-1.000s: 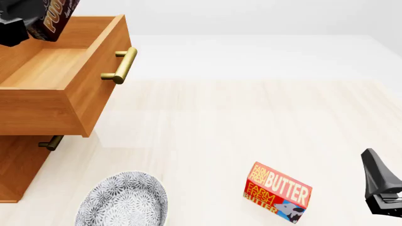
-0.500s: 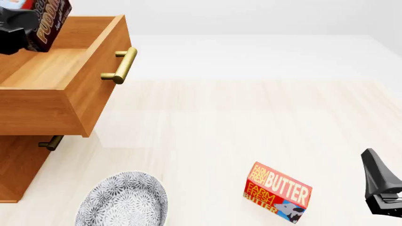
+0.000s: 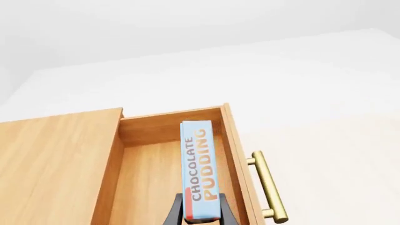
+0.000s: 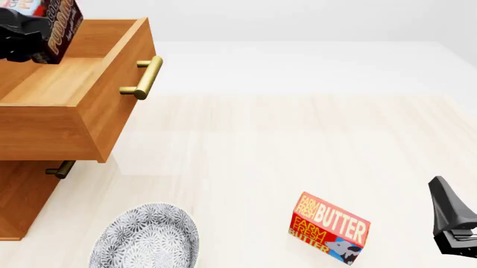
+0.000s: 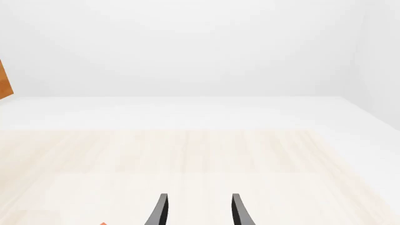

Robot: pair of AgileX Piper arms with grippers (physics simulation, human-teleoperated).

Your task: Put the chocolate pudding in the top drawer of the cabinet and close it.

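Chocolate pudding (image 4: 61, 25) clenched in left gripper (image 3: 201, 216), shifted slightly over top drawer (image 4: 71, 84); right gripper (image 5: 196, 211) released, unmoved.

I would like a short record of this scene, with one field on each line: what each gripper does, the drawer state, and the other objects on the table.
left gripper: shut on the chocolate pudding, held over the open drawer
right gripper: open, holds nothing, low over the table
top drawer: pulled out, no item visible inside
cabinet: at the table's left
butter box: on the table, near right
patterned plate: on the table, near left
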